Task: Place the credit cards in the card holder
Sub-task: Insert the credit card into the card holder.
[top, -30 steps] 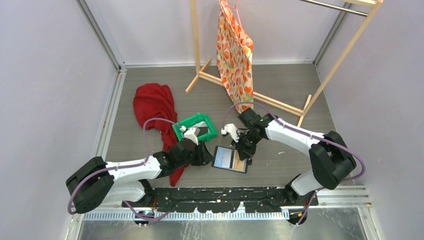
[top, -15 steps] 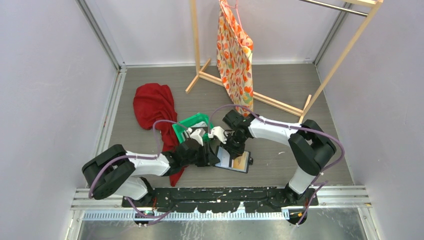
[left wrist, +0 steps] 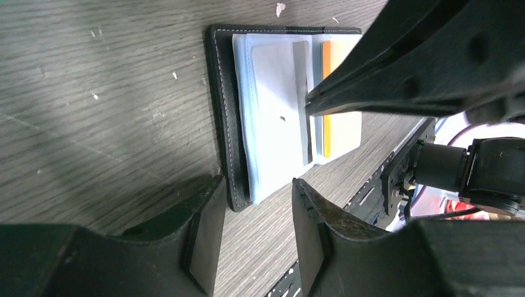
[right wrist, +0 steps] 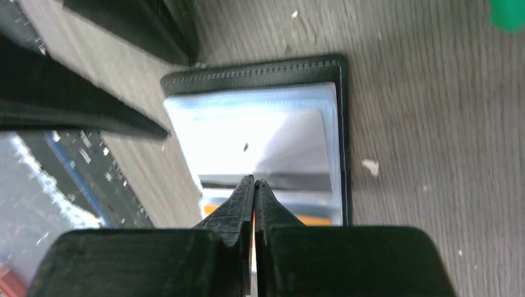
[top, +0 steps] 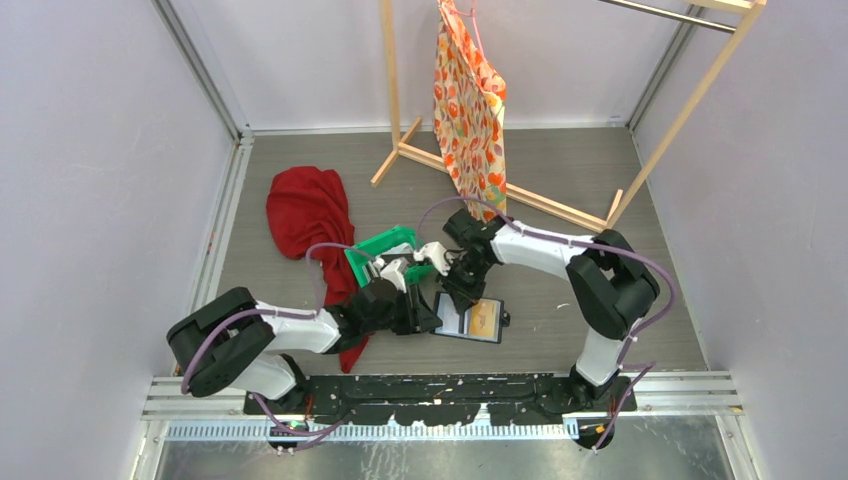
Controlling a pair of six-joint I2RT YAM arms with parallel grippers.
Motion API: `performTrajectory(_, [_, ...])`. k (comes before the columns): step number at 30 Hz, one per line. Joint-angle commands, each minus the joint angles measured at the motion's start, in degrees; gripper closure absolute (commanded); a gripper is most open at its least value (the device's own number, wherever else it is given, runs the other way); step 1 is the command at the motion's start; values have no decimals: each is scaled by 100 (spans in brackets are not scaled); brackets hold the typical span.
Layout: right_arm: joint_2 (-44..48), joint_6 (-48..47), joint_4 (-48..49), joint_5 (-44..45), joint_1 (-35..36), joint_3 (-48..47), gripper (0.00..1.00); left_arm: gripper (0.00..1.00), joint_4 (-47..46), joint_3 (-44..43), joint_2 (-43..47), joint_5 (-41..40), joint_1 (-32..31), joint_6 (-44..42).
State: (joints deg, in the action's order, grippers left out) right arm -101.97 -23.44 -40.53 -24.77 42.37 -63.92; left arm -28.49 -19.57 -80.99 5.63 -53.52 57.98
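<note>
The card holder (top: 478, 322) lies open on the table, black outside with pale blue sleeves (left wrist: 272, 148). A whitish credit card (left wrist: 275, 80) with a dark stripe sits in one sleeve (right wrist: 260, 139), and an orange card (left wrist: 327, 105) shows in the sleeve beside it. My right gripper (right wrist: 254, 180) is shut, its tips down on the whitish card's dark stripe near the fold (top: 460, 298). My left gripper (left wrist: 255, 185) is open, low at the holder's left edge (top: 428, 320). The holder's corner lies just ahead of its gap, with nothing gripped.
A green tray (top: 372, 247) stands just behind the two grippers. A red cloth (top: 310, 215) lies to the left, partly under the left arm. A wooden rack (top: 560, 205) with a patterned orange fabric (top: 468, 100) stands at the back. Walls close in both sides.
My right gripper has swung left, from the holder's right part to its middle. My left gripper has slid right up to the holder's left edge.
</note>
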Motion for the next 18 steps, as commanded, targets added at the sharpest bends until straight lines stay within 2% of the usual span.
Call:
performTrajectory(1, [685,-671,-771,-1054,-597,-154,94,55,161,137,551,-274,-18,10])
performTrajectory(6, [937,-1333,-667,-824,-468,419,93,54,729,58,1164,-654,-18,-142])
performTrajectory(13, [167,-851,-428,158,119,48,96,53,539,47,980,-603,-18,28])
performTrajectory(18, [-84,-564,-259,451,253,-43,96,52,506,168,1068,-703,-18,127])
